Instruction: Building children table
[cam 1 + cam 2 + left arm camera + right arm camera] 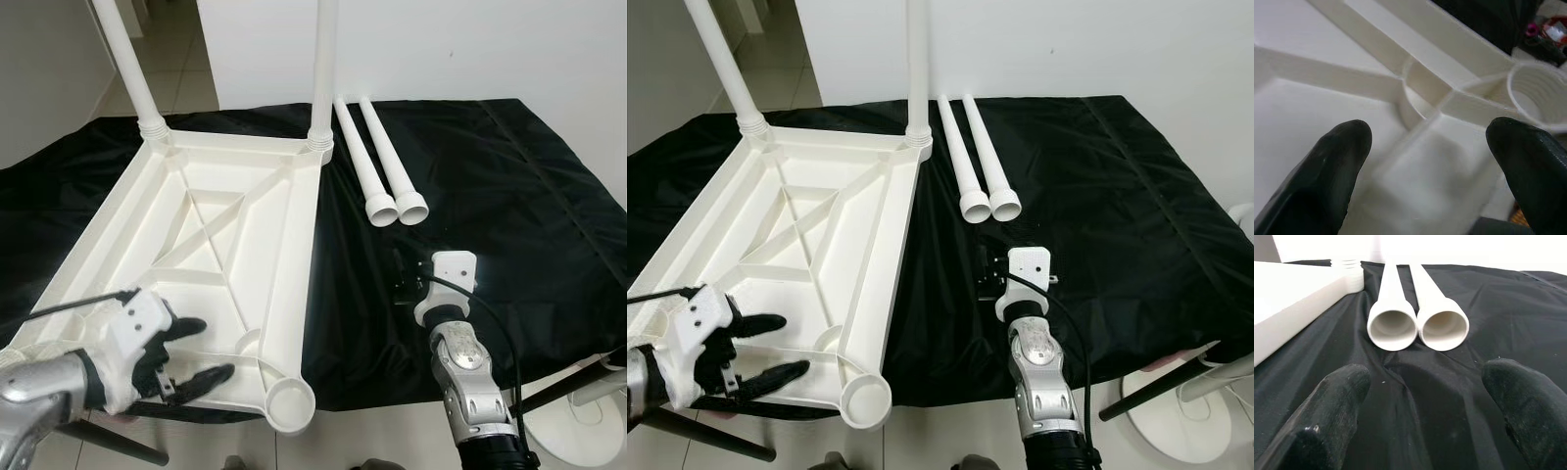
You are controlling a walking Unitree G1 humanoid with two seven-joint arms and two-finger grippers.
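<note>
Lying upside down on the black cloth [490, 176] of the desk, the white top [196, 255] shows its ribbed underside, with diagonal braces crossing the middle. Two legs are fitted upright in its far corners: one leg [127, 69] at the far left, a second leg [323, 69] at the far right. The near right corner carries an empty threaded socket [290, 399], which overhangs the desk edge.

Two loose legs [377, 166] lie side by side on the cloth just right of the top, touching only at their flared open ends, open ends toward the robot. The wrist view confirms both tube mouths are hollow and level with each other.

Left claw [191, 352]: fingers apart, positioned over the near end of the top, close to the empty socket. One finger [1327, 171] and its partner straddle a rib junction in the wrist view; whether either finger touches the plastic cannot be told, as that view is blurred at close range.

Right claw [1420, 396]: fingers apart, holding nothing, low over the cloth and aimed at the open ends of the loose legs, near them but apart. Its white wrist housing [451, 279] and silver forearm rise from the near edge of the desk.

A white round base [578, 421] stands on the floor at the near right.
</note>
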